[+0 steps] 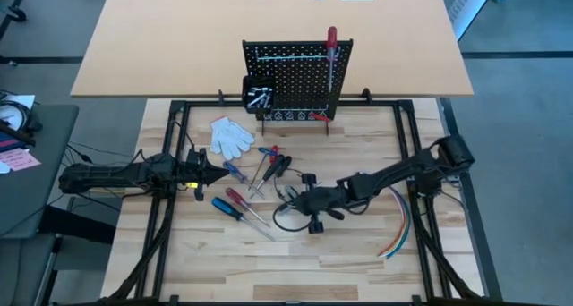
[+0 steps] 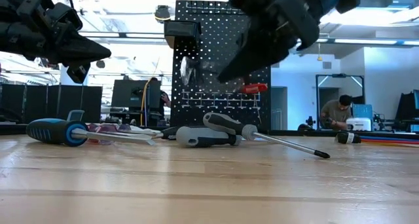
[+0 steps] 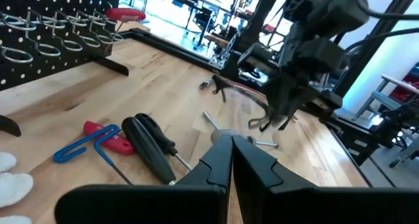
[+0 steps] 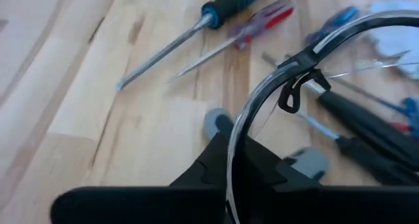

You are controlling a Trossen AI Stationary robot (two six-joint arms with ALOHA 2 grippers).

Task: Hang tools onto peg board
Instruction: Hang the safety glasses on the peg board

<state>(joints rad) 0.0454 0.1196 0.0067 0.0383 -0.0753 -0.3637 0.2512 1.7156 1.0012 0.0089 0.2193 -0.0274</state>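
The right gripper [image 4: 228,145] had its jaws drawn nearly together on a pair of clear safety glasses with a thin black frame, holding them well above the wooden table [image 1: 358,270]. The hold looked narrow and off-centre. The glasses could twist or slide out if lifted fast, or their free end could snag the grey-handled screwdriver [image 2: 203,139] lying below them and drag it along.

The small upright black perforated peg board [image 1: 300,78] stood well apart at the table's far edge, already carrying one red-handled screwdriver [image 1: 332,42]. Swinging glasses could miss its hooks or knock that tool down. The left gripper [image 3: 231,152] hung with its jaws pressed together and empty, near the blue-handled screwdriver [image 1: 224,206].
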